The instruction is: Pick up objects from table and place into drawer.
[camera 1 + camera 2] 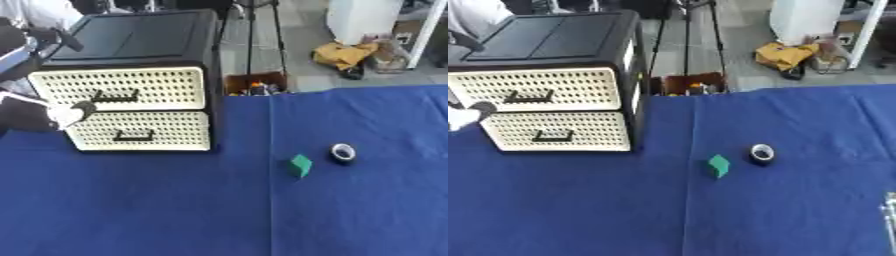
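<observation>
1. The left hand (68, 114) is hovering at the drawer unit's (131, 100) left edge; whether it is released or clenched cannot be told.
2. The green block (300, 165) and tape roll (343, 152) are lying on the bench (175, 210) well to the hand's right.
3. No writing is legible.

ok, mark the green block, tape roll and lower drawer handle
green block (300, 165), left eye view, front face
tape roll (343, 152), left eye view, top rim
lower drawer handle (134, 135), left eye view, bar middle
</observation>
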`<state>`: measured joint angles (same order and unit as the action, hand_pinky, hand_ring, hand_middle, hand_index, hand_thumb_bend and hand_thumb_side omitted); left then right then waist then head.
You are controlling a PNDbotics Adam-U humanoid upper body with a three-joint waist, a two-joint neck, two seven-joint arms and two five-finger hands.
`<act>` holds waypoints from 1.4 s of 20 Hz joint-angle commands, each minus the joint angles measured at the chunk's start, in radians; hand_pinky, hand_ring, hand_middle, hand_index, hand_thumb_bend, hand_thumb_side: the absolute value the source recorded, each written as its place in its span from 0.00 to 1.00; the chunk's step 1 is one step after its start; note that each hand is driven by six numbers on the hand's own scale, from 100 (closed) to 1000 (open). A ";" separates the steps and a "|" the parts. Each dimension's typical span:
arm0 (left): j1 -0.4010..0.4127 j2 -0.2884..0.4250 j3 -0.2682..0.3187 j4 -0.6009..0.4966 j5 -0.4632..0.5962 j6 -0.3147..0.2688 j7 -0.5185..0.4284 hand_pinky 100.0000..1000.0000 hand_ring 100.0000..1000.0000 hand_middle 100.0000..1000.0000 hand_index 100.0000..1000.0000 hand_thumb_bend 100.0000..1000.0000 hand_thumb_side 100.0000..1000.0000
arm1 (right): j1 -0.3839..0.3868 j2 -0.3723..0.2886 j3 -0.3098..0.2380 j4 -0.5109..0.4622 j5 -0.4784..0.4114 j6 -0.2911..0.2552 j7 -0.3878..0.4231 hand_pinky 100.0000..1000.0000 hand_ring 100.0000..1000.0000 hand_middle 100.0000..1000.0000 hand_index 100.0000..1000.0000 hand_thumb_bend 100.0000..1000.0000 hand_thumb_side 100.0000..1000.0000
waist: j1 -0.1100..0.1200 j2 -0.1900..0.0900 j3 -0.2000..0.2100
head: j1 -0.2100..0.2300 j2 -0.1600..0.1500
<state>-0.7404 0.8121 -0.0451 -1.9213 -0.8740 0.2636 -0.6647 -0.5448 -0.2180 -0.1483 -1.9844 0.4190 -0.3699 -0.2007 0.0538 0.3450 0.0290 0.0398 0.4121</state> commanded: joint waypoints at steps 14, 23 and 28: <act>-0.068 0.037 -0.061 0.215 -0.018 -0.047 -0.112 0.00 0.00 0.01 0.92 0.13 0.26 | 0.001 -0.021 0.008 -0.016 -0.016 0.000 0.023 0.72 0.71 0.67 0.85 0.00 0.92 | 0.005 -0.024 -0.015 | 0.019 -0.006; -0.123 0.006 -0.093 0.335 -0.036 -0.084 -0.143 0.00 0.00 0.05 0.97 0.06 0.32 | 0.008 -0.020 0.013 -0.016 -0.022 0.001 0.038 0.72 0.71 0.67 0.84 0.00 0.92 | 0.010 -0.018 -0.026 | 0.029 -0.005; -0.145 -0.014 -0.095 0.381 -0.038 -0.080 -0.160 0.00 0.00 0.05 0.96 0.06 0.32 | 0.011 -0.019 0.014 -0.016 -0.025 0.000 0.045 0.72 0.71 0.66 0.84 0.00 0.92 | 0.012 -0.011 -0.031 | 0.034 -0.006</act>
<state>-0.8661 0.7801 -0.1457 -1.5434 -0.9079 0.1823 -0.8191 -0.5266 -0.2233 -0.1353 -1.9844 0.4005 -0.3685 -0.1588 0.0667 0.3531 -0.0017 0.0701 0.4115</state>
